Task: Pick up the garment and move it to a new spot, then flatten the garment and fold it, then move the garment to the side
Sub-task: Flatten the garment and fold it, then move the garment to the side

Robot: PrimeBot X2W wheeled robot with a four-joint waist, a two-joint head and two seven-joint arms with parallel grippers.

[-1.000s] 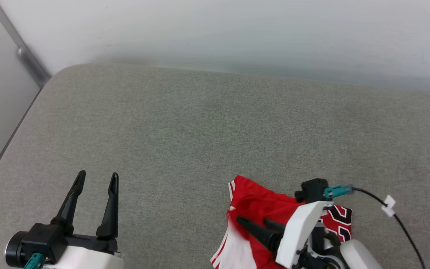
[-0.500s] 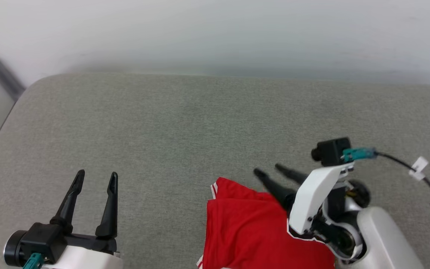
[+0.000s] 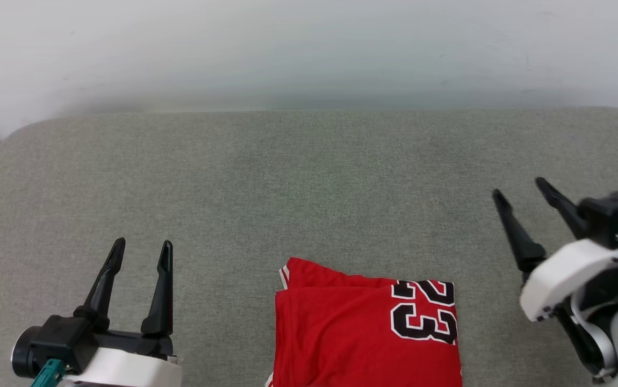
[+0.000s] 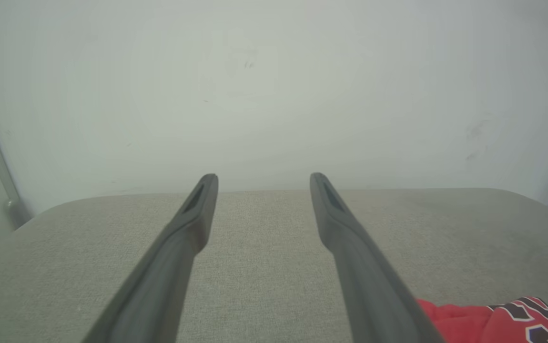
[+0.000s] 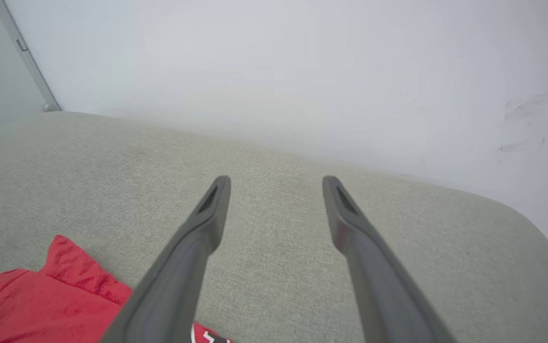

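From my seat I read the garment [image 3: 363,328] as a compact red rectangle lying at the near edge of the grey fabric surface [image 3: 287,177], a little right of the middle, with its nearest part cut off by the bottom of the head view. It looks folded rather than merely dropped: the far edge shows two layers stacked on each other, a strip of striped trim peeks out at the far left corner, and the black-and-white numerals [image 3: 424,317] sit face up on its right part. Both claws are apart from the cloth, one on each side. The left claw [image 3: 143,243] is near the front left of the surface, fingers spread wide and empty, pointing toward the wall [image 3: 309,48]. The right claw [image 3: 518,186] is off past the garment's right edge and farther back, also spread wide with nothing between its fingers; its wrist view has only a red corner at lower left. I take this spacing as deliberate: open, clear claws cannot snag and undo the fold. To my eye the folding is done and the shift to the side is what remains. For that I would want a grip across all the layers at once, since pinching the top layer alone could peel the stack open.
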